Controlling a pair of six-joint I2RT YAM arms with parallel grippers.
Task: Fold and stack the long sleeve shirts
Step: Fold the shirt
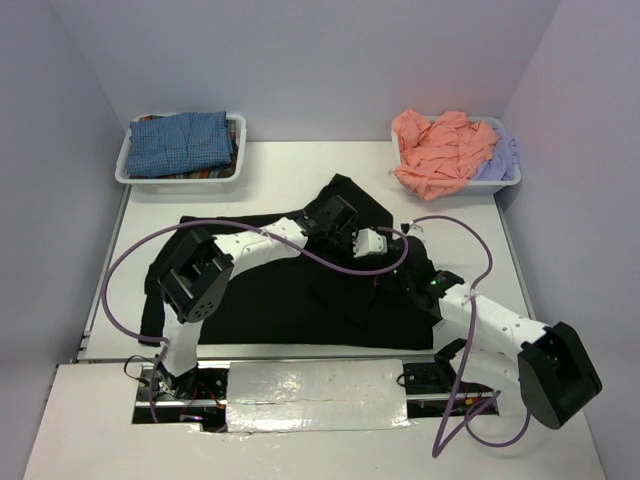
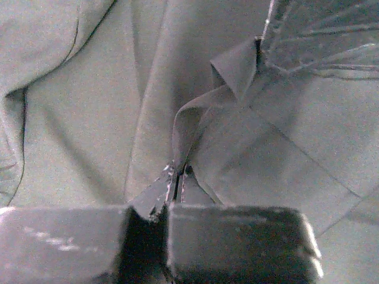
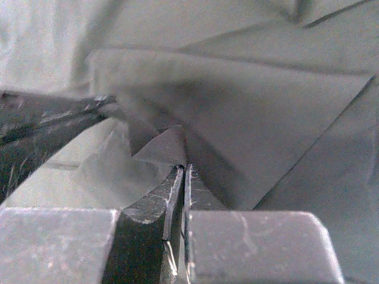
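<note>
The left arm [image 1: 250,245] rises from its base, bends sharply at the elbow and stretches out to the right, wrist tipped downward. The left gripper [image 2: 176,176] has its 2 fingers pressed together, nipping a raised fold of the black shirt [image 1: 260,310]. The right arm [image 1: 490,320] doubles back from its elbow toward the middle. The right gripper [image 3: 182,173] is likewise closed, pinching the same cloth close beside the other.

Beyond the black shirt [image 1: 270,300], a strip of bare worktop [image 1: 310,165] lay open between the left bin [image 1: 125,172] and the right bin [image 1: 510,186], which blocked the far corners. Over the shirt's middle the left arm [image 1: 255,245] and right arm [image 1: 490,318] met and crowded the way. A narrow bare margin ran along the shirt's left edge.
</note>
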